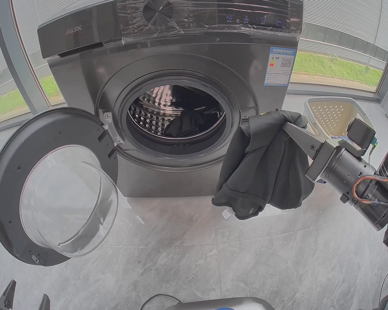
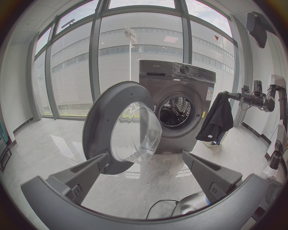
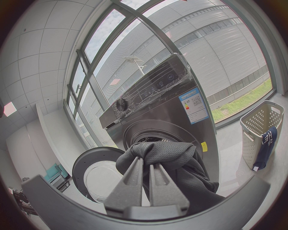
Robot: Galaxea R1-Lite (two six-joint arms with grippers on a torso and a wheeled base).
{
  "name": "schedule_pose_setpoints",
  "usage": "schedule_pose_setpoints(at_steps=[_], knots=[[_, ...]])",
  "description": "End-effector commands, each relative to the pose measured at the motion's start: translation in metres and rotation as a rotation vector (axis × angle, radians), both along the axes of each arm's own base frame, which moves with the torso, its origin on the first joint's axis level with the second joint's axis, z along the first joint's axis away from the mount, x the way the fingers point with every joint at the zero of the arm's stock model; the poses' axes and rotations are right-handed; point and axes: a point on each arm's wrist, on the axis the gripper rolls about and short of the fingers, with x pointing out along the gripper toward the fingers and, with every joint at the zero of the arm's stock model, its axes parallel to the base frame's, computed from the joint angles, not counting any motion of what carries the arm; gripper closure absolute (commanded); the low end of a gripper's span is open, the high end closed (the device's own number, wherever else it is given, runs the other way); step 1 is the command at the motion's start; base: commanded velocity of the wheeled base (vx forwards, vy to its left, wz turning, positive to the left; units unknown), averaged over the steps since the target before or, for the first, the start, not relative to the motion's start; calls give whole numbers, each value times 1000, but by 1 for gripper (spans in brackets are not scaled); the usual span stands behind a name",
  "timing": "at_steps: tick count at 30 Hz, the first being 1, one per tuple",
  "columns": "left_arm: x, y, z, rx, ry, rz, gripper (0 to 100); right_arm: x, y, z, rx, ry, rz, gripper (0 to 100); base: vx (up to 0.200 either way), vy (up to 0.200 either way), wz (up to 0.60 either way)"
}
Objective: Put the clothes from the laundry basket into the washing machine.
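Grips a dark garment (image 1: 264,166) tight in the right gripper (image 1: 288,128), hanging just right of the washing machine (image 1: 80,77) opening, left of the laundry basket (image 1: 331,114). Holds the left gripper (image 2: 145,157) spread apart, near left.

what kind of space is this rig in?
Probably a staged laundry corner in an office-like building: washing machine with film on its panel, laundry basket beside it, full-height windows. Right end effector holds a dark garment.

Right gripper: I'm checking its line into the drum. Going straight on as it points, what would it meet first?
Apart from the dark garment it holds, the right gripper would probably meet the washing machine front at the right rim of its opening, not the drum; depth is unclear.
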Motion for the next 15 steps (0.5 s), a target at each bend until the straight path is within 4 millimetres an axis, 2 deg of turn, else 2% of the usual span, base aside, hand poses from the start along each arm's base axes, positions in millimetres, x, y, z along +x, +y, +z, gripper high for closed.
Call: schedule_pose_setpoints(at_steps=[1, 15], knots=[[0, 0, -4, 0, 2, 0, 0, 0, 0, 0, -1, 1, 0, 100, 0, 200, 0], [0, 0, -4, 7, 1, 2, 0, -2, -1, -8, -23, 25, 3, 100, 0, 0, 0]])
